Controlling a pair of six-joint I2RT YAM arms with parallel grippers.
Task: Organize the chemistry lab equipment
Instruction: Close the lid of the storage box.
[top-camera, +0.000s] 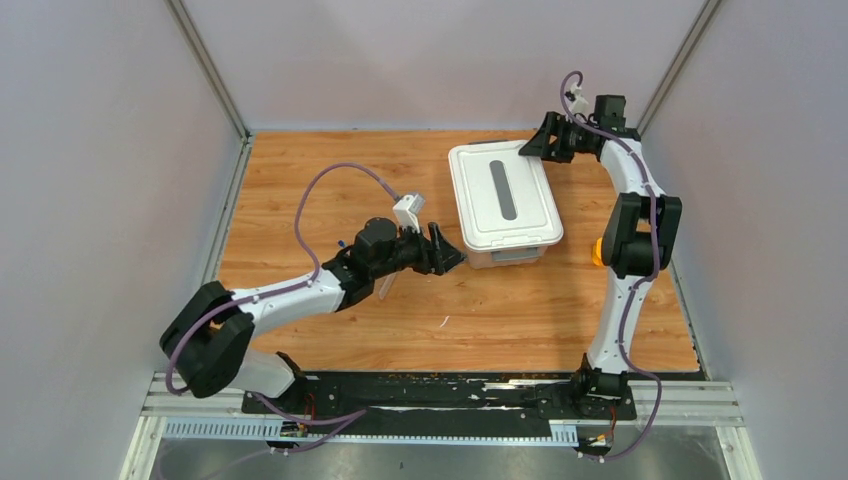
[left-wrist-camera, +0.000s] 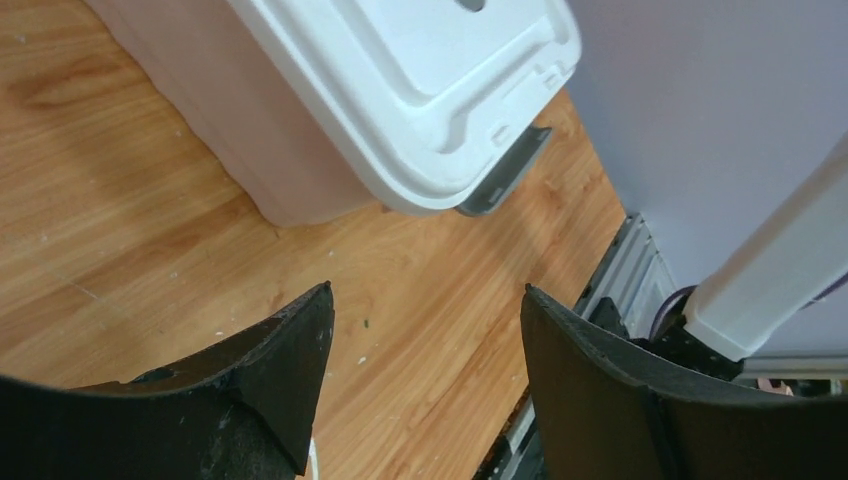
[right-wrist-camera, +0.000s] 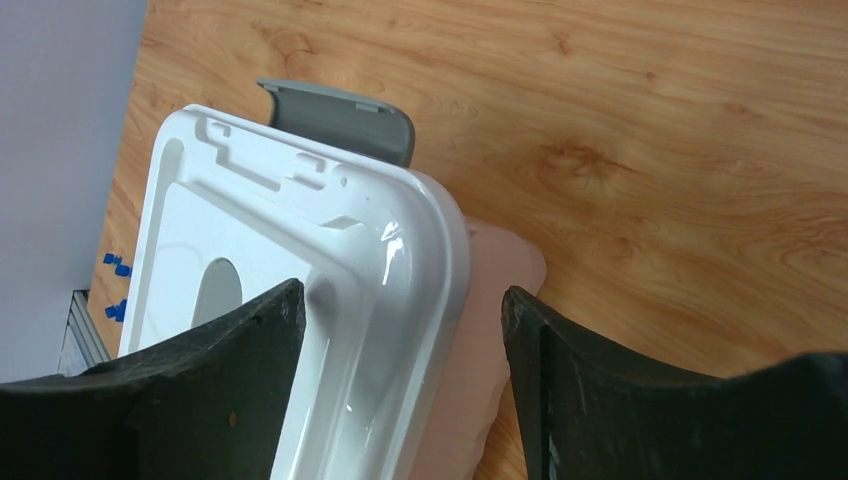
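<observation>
Little of the chemistry lab equipment shows in any view. The pink bin (top-camera: 505, 255) stands right of the table's middle with its white lid (top-camera: 500, 195) on. My left gripper (top-camera: 452, 258) hovers at lid height by the bin's near left corner, open, with only bare wood between its fingers (left-wrist-camera: 290, 350). My right gripper (top-camera: 532, 148) is over the lid's far right corner, also open. In the right wrist view the lid's rim (right-wrist-camera: 400, 300) and the pink wall (right-wrist-camera: 490, 330) lie between the fingers; I see no contact.
A grey latch (right-wrist-camera: 340, 120) hangs at one end of the lid, and another latch (left-wrist-camera: 505, 172) at the opposite end. A small orange object (top-camera: 597, 252) lies by the right arm's elbow. Grey walls close in the wooden table (top-camera: 330, 180) on three sides.
</observation>
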